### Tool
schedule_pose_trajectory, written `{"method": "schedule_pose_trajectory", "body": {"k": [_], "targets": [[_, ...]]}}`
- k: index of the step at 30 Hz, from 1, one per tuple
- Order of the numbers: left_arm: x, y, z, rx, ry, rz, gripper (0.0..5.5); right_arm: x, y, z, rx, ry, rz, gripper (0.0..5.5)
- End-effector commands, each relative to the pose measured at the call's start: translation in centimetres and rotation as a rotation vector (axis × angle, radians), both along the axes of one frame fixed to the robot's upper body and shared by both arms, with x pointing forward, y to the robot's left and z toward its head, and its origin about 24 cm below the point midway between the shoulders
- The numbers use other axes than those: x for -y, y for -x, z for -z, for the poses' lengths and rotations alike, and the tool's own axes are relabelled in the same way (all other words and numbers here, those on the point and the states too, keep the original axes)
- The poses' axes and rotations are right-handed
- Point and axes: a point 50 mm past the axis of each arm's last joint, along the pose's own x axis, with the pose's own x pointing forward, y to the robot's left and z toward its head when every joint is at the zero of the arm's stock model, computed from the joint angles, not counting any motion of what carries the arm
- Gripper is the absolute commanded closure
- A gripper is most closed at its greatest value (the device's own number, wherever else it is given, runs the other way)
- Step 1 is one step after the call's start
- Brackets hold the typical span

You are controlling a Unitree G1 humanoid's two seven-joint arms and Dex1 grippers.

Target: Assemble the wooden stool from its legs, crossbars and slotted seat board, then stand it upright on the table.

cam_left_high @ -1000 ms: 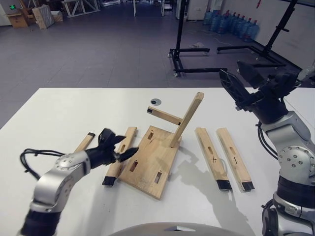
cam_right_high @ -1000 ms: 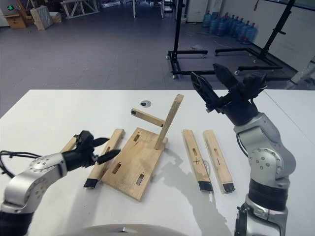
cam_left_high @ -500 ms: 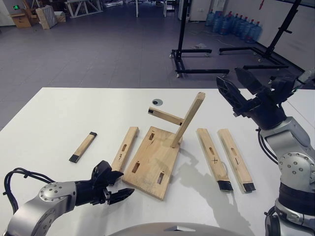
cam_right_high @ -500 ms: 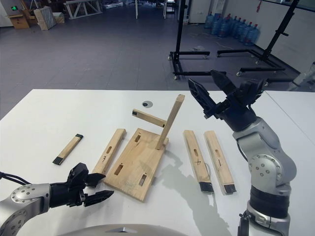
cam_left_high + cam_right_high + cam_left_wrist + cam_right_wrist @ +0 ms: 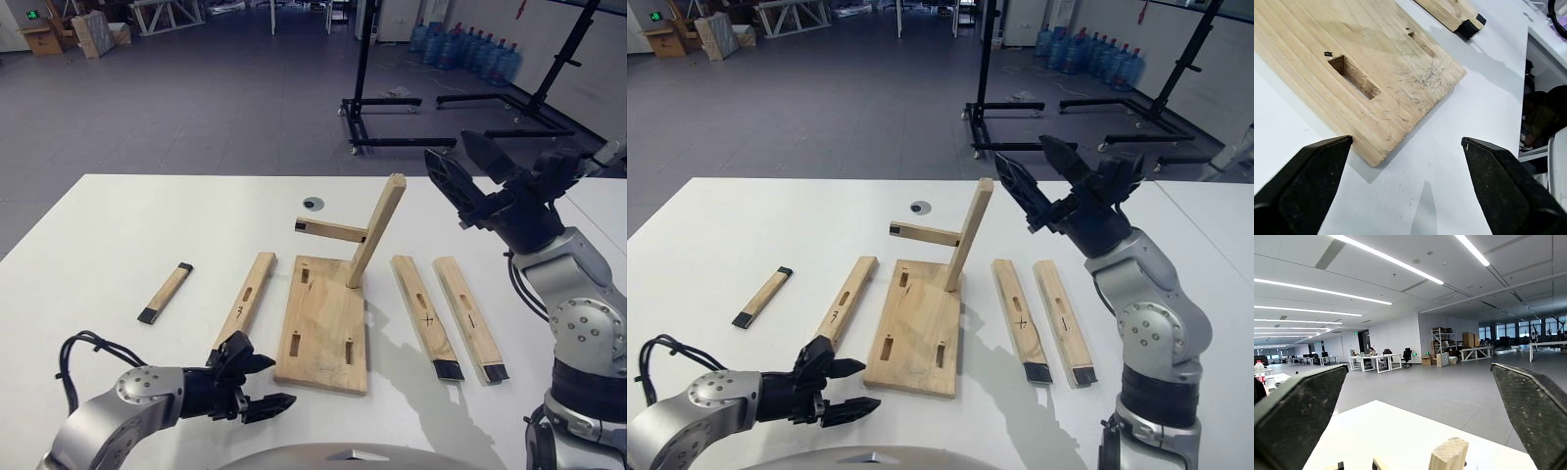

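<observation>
Judged the seat board (image 5: 321, 328), flat mid-frame on the surface (image 5: 118, 235) with one leg (image 5: 377, 230) slotted in, stiff, light, best pinched at an edge; found left hand (image 5: 282, 382) lower left, right hand (image 5: 453, 157) upper right, both spread empty.

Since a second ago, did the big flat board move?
Yes. The seat board turned: its near end swung toward the two legs lying on its right.
</observation>
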Motion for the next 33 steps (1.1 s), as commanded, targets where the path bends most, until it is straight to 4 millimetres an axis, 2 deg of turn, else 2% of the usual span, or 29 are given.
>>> {"method": "schedule_pose_trajectory", "body": {"k": [1, 4, 11, 17, 22, 23, 26, 29, 31, 33], "targets": [[1.2, -0.7, 0.5, 0.006, 0.006, 0.003, 1.38, 0.1, -0.5, -0.6, 0.009, 0.017, -0.009, 0.13], [1.6, -0.9, 0.9, 0.006, 0.011, -0.01, 1.38, 0.4, -0.6, -0.9, 0.018, 0.026, -0.003, 0.13], [3.4, -3.4, 1.7, 0.024, 0.059, -0.044, 1.38, 1.4, -1.0, -1.2, 0.027, 0.04, 0.02, 0.13], [4.3, -4.8, 2.1, 0.032, 0.085, -0.075, 1.38, 2.7, -0.6, -0.1, -0.02, 0.075, 0.06, 0.13], [4.2, -4.3, 1.4, 0.073, 0.091, -0.121, 1.38, 5.9, 0.7, 3.5, -0.154, 0.079, 0.271, 0.13], [3.9, -4.2, 1.2, 0.092, 0.08, -0.153, 1.38, 6.2, 1.1, 4.7, -0.202, 0.098, 0.345, 0.13], [3.4, -3.9, -0.8, 0.174, 0.116, -0.243, 1.38, 6.2, 2.9, 8.5, -0.373, 0.174, 0.503, 0.13], [2.5, -5.1, -3.6, 0.351, 0.194, -0.431, 1.38, 6.4, 5.5, 11.6, -0.525, 0.254, 0.667, 0.13], [2.2, -5.1, -5.1, 0.445, 0.249, -0.511, 1.38, 6.3, 7.0, 13.1, -0.618, 0.306, 0.709, 0.13], [2.1, -5.1, -5.6, 0.487, 0.266, -0.574, 1.38, 6.0, 8.1, 14.1, -0.688, 0.316, 0.714, 0.13]]}}
